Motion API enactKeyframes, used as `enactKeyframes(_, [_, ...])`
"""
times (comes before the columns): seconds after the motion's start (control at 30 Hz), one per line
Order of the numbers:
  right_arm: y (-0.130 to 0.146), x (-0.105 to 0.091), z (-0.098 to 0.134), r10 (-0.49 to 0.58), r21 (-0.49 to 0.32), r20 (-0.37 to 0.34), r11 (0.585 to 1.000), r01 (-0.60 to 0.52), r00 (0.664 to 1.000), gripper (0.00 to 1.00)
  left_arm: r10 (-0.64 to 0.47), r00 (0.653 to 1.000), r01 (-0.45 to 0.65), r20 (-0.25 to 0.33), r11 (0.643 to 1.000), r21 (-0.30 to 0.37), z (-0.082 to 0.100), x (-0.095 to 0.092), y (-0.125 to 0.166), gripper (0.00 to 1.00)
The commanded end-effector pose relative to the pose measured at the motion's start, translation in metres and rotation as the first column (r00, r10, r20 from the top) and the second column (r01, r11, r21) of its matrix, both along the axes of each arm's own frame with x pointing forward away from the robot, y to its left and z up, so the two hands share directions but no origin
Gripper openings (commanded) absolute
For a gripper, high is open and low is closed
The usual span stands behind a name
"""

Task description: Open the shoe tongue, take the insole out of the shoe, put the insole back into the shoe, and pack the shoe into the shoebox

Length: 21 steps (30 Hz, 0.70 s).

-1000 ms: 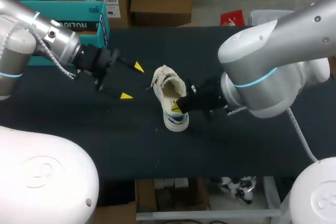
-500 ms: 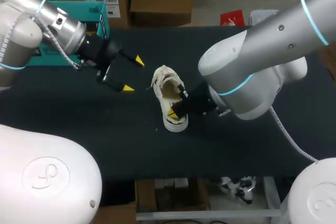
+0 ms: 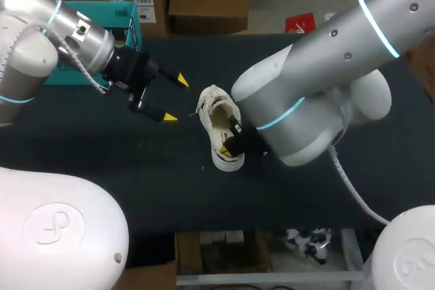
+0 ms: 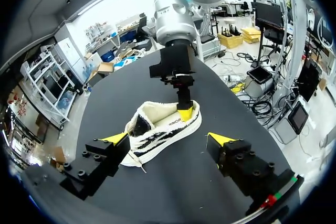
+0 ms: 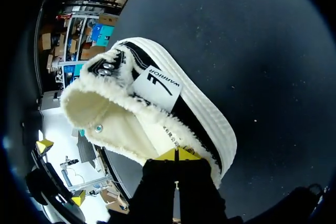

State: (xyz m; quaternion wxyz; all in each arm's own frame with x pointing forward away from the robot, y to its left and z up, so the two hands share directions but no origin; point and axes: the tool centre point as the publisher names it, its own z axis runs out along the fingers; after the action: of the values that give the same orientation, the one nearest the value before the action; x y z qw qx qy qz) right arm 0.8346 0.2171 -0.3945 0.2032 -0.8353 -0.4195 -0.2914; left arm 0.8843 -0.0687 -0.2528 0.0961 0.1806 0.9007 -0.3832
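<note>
A white fleece-lined shoe with a black stripe lies on the black table, toe toward the back. My right gripper is shut, its yellow tips together on the cream lining at the heel rim. Whether it pinches the insole is hidden. The left wrist view shows the shoe upright on its sole with the right gripper at its heel. My left gripper stands open just left of the shoe, touching nothing, the shoe ahead of its tips.
A teal shoebox stands at the table's back left, behind my left arm. My right arm's bulky elbow hangs over the table right of the shoe. Bare black tabletop lies in front of the shoe.
My right arm has swung leftward over the shoe, its tips staying at the heel. The left gripper has shifted slightly toward the back and the shoe, still open.
</note>
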Motion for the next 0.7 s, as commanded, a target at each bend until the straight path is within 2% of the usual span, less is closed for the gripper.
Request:
enactKeyframes(0.03, [-0.014,-0.014,0.029,0.009,0.054,0.06,0.998,-0.012,0.998,0.0,0.0,1.0,0.0,0.0,1.0,-0.001,-0.001,0.0,0.0,1.0])
enactKeyframes(0.13, [-0.024,-0.017,0.044,0.049,0.115,0.103,0.992,-0.06,0.993,0.0,0.0,1.0,0.0,0.0,1.0,-0.001,-0.001,0.0,0.0,1.0])
enactKeyframes(0.23, [-0.032,-0.014,0.053,0.084,0.139,0.121,0.985,-0.101,0.989,0.0,0.0,1.0,0.0,0.0,1.0,-0.001,-0.001,0.0,0.0,1.0])
enactKeyframes(0.3, [-0.035,-0.011,0.056,0.113,0.145,0.131,0.981,-0.132,0.985,0.0,0.046,0.998,-0.045,-0.045,0.999,0.028,-0.002,0.0,-0.005,1.0])
enactKeyframes(0.37, [-0.037,-0.007,0.058,0.165,0.141,0.141,0.973,-0.185,0.976,0.0,0.112,0.989,-0.104,-0.1,0.992,0.074,-0.002,0.0,-0.009,1.0])
enactKeyframes(0.43, [-0.04,-0.003,0.06,0.216,0.133,0.139,0.963,-0.235,0.966,0.0,0.196,0.975,-0.179,-0.101,0.972,0.155,-0.001,0.001,-0.011,1.0])
enactKeyframes(0.47, [-0.041,-0.001,0.06,0.244,0.126,0.131,0.957,-0.26,0.961,0.0,0.239,0.968,-0.219,-0.075,0.952,0.212,-0.001,0.001,-0.011,1.0])
enactKeyframes(0.5, [-0.042,0.001,0.061,0.271,0.128,0.12,0.95,-0.285,0.955,0.0,0.294,0.956,-0.282,0.001,0.917,0.281,-0.002,0.001,-0.012,1.0])
enactKeyframes(0.53, [-0.044,0.003,0.064,0.287,0.132,0.109,0.945,-0.3,0.952,0.2,0.294,0.956,-0.282,0.001,0.917,0.281,-0.002,0.001,-0.012,1.0])
enactKeyframes(0.57, [-0.046,0.006,0.067,0.307,0.158,0.092,0.935,-0.318,0.947,1.0,0.294,0.956,-0.282,0.001,0.917,0.281,-0.002,0.001,-0.012,1.0])
enactKeyframes(0.7, [-0.046,0.006,0.067,0.307,0.158,0.092,0.935,-0.318,0.947,1.0,0.294,0.956,-0.282,0.001,0.917,0.281,-0.002,0.001,-0.012,1.0])
